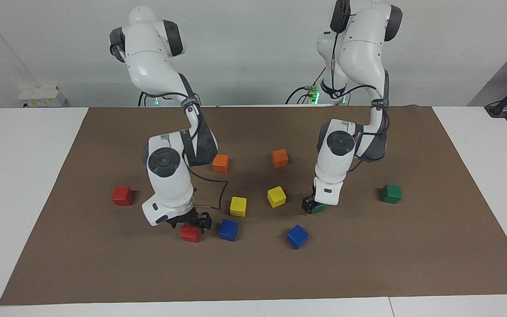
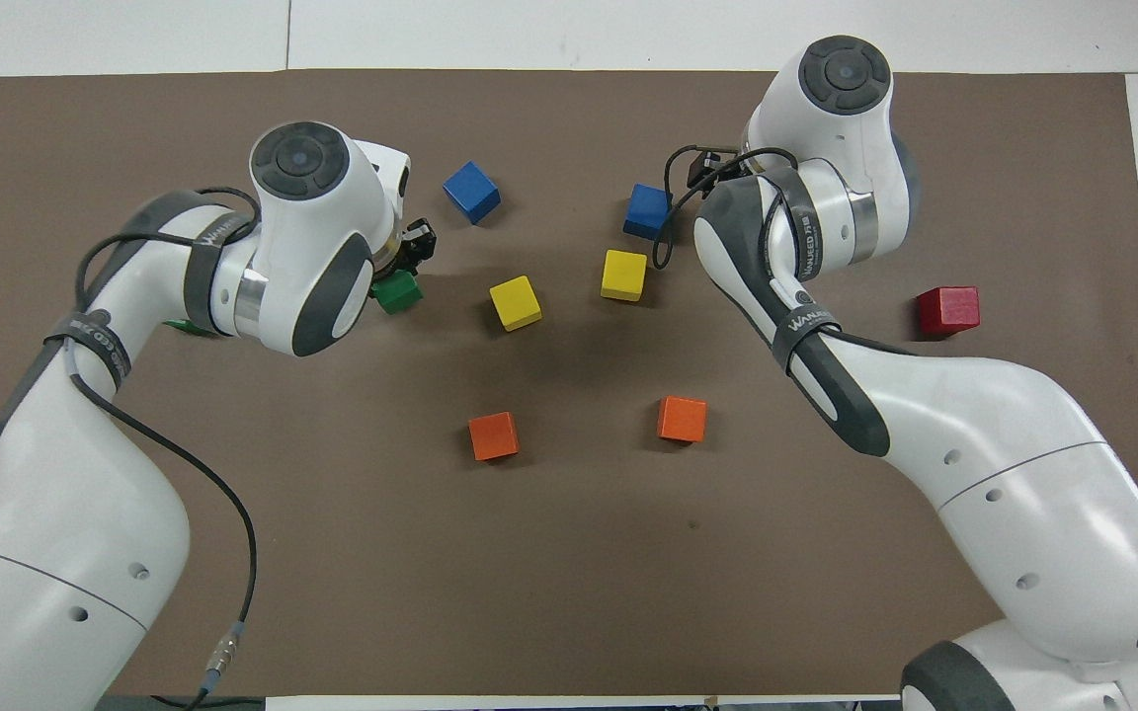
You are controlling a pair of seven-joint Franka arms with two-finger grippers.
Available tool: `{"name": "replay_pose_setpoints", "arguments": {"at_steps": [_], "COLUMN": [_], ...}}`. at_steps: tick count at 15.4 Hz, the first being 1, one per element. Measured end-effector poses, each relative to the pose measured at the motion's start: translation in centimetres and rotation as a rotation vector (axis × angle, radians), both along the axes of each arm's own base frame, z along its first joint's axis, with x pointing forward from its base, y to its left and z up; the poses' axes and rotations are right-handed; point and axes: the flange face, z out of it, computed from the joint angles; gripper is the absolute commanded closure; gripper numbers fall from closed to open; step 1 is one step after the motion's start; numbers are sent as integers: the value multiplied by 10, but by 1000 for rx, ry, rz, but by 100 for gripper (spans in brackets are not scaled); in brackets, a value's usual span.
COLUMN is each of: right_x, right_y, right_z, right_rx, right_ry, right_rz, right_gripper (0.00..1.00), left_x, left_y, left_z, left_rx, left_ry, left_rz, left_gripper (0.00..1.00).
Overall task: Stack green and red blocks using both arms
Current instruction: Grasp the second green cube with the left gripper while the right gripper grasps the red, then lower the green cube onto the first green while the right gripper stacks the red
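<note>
My right gripper point(image 1: 190, 222) is low over a red block point(image 1: 190, 234) that lies on the brown mat beside a blue block. Its fingers stand open on either side of the block's top. In the overhead view the right arm hides this block. My left gripper point(image 1: 313, 205) is down at a green block point(image 1: 319, 208), which also shows in the overhead view point(image 2: 398, 293) beside the gripper point(image 2: 415, 249). A second red block point(image 1: 122, 196) lies toward the right arm's end. A second green block point(image 1: 391, 193) lies toward the left arm's end.
Two yellow blocks point(image 1: 238, 206) point(image 1: 276, 196) lie between the grippers. Two blue blocks point(image 1: 228, 230) point(image 1: 297, 236) lie farther from the robots, two orange blocks point(image 1: 220, 163) point(image 1: 280, 158) nearer to them. The brown mat point(image 1: 434, 246) covers most of the white table.
</note>
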Motion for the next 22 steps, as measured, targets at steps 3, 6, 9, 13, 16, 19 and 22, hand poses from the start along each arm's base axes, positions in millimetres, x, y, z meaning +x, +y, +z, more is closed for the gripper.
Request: {"name": "replay_pose_setpoints", "arguments": {"at_steps": [3, 6, 9, 13, 16, 19, 22], "right_x": [-1, -1, 0, -4, -33, -84, -119], "right_y": [0, 0, -5, -46, -124, -193, -225], "right_z": [-11, -11, -9, 30, 66, 78, 73], "right_rx": [-1, 0, -3, -29, -41, -41, -37], "right_ry": [4, 4, 5, 32, 56, 56, 76], "right_rz": [0, -1, -8, 63, 162, 193, 192], "right_gripper": [100, 100, 100, 100, 100, 100, 100], "left_x": [16, 14, 13, 11, 11, 10, 7], "left_y": [59, 150, 235, 276, 275, 271, 268], "left_z": [61, 100, 96, 64, 52, 45, 32], "left_rx": [10, 2, -25, -68, -68, -69, -69], "left_ry": [30, 88, 125, 83, 63, 58, 52], "left_rz": [-82, -274, -425, -563, -625, -639, -644], "left_gripper": [100, 100, 100, 100, 100, 100, 100]}}
